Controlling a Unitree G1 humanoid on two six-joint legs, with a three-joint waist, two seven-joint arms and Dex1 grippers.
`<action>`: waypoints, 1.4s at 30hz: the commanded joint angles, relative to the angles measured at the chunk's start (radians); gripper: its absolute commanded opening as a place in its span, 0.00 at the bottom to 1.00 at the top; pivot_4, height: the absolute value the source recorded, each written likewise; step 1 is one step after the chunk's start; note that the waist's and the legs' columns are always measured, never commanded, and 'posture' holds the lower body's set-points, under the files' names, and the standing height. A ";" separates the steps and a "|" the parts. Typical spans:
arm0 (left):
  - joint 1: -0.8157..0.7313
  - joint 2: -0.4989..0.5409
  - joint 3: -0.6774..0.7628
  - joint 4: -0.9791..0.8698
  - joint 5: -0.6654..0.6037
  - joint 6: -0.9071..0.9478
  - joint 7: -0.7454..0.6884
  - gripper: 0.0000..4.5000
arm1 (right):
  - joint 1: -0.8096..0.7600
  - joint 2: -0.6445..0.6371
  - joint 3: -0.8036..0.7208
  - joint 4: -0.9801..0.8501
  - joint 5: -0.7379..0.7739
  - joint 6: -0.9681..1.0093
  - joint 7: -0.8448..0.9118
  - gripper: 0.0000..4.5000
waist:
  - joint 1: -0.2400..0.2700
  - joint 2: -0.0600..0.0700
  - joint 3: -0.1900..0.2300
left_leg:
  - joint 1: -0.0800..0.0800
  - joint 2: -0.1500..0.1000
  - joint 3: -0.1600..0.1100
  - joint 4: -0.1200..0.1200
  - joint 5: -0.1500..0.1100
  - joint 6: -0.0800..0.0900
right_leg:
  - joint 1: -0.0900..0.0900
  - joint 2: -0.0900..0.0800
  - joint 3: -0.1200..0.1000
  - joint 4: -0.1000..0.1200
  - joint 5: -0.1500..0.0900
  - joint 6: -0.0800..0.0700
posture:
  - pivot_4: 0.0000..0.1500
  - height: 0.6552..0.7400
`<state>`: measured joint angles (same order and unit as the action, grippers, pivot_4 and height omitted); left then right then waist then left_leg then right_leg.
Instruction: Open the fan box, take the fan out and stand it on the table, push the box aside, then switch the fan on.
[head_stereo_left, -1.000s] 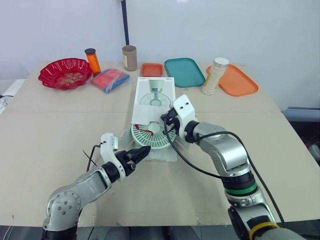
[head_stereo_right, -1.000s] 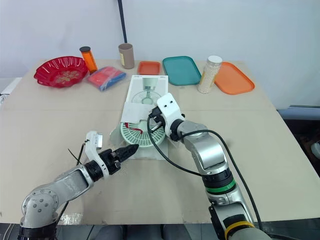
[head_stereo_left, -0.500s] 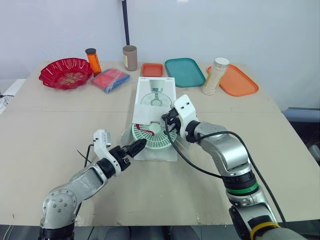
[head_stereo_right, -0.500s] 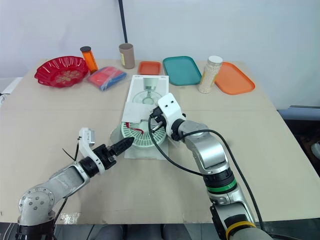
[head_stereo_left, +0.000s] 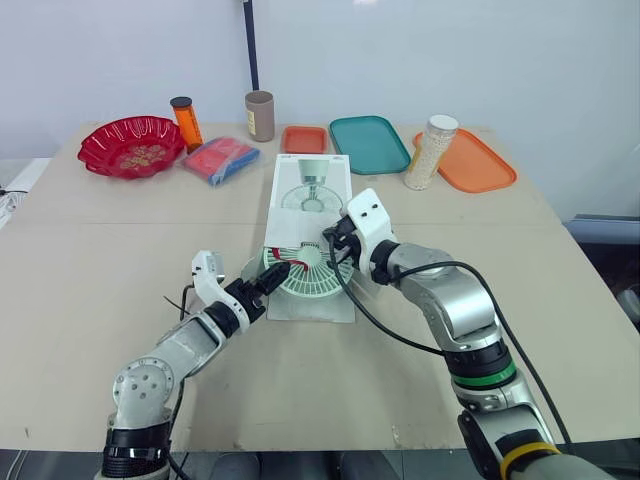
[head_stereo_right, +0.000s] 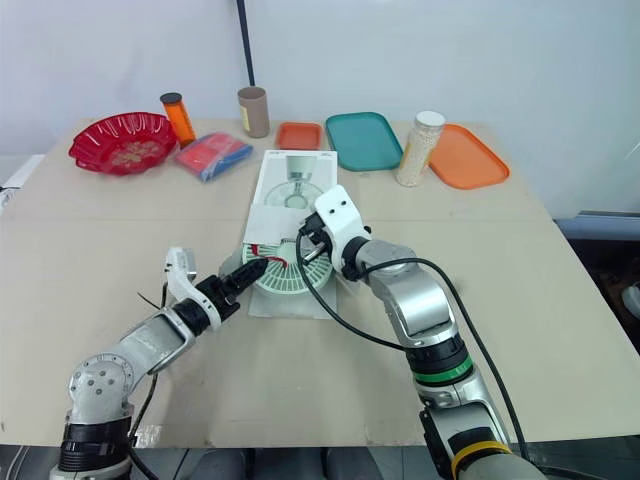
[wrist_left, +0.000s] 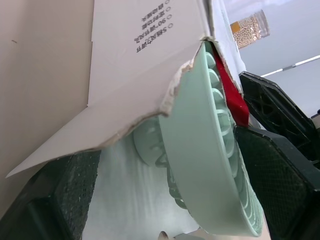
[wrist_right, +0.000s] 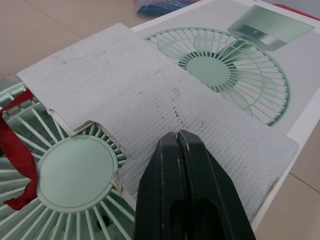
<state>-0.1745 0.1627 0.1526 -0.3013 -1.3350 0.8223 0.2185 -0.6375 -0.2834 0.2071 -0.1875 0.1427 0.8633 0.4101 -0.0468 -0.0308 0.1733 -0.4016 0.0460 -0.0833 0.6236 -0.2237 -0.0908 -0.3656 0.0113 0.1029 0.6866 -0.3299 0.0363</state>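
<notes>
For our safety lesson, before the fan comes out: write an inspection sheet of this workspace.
Surface: tan table, flat.
Job's things: fan box lies flat, flap open; fan partly out, lying flat, red strap on its grille.
Clutter: red bowl, orange bottle, brown tube, red-blue packet, small orange tray, teal tray, large orange tray, bead jar, all at the far side.
Grippers: left gripper fingers open around the fan's rim; right gripper fingers shut over the flap.
Cables: black cable loops from the right wrist.
Surroundings: white wall, dark pole.
</notes>
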 joint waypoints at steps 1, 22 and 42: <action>-0.015 -0.014 0.011 -0.001 -0.005 -0.014 0.001 0.98 | 0.020 -0.007 0.022 0.059 -0.017 0.029 -0.001 0.00 | 0.000 0.000 0.000 | 0.000 0.000 0.000 0.000 0.000 0.000 | 0.000 0.000 0.000 0.000 0.000 0.000 | 1.00 1.00; 0.015 -0.038 0.013 -0.017 -0.022 -0.014 0.006 0.51 | 0.016 0.000 0.025 0.065 -0.019 0.028 0.002 0.00 | 0.000 0.000 0.000 | 0.000 0.000 0.000 0.000 0.000 0.000 | 0.000 0.000 0.000 0.000 0.000 0.000 | 1.00 1.00; 0.260 0.137 0.032 -0.197 -0.251 0.003 0.095 0.51 | 0.009 0.029 0.027 0.055 -0.018 0.058 -0.012 0.00 | -0.005 -0.001 -0.001 | 0.001 0.001 0.001 -0.002 0.000 0.000 | 0.000 0.001 0.002 -0.001 0.000 0.000 | 1.00 1.00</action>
<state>0.0468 0.2688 0.1881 -0.4831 -1.5856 0.8212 0.2749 -0.6489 -0.2580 0.2101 -0.1739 0.1339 0.8733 0.4032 -0.0518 -0.0317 0.1725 -0.4001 0.0470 -0.0823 0.6216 -0.2236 -0.0912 -0.3657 0.0121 0.1047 0.6857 -0.3298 0.0364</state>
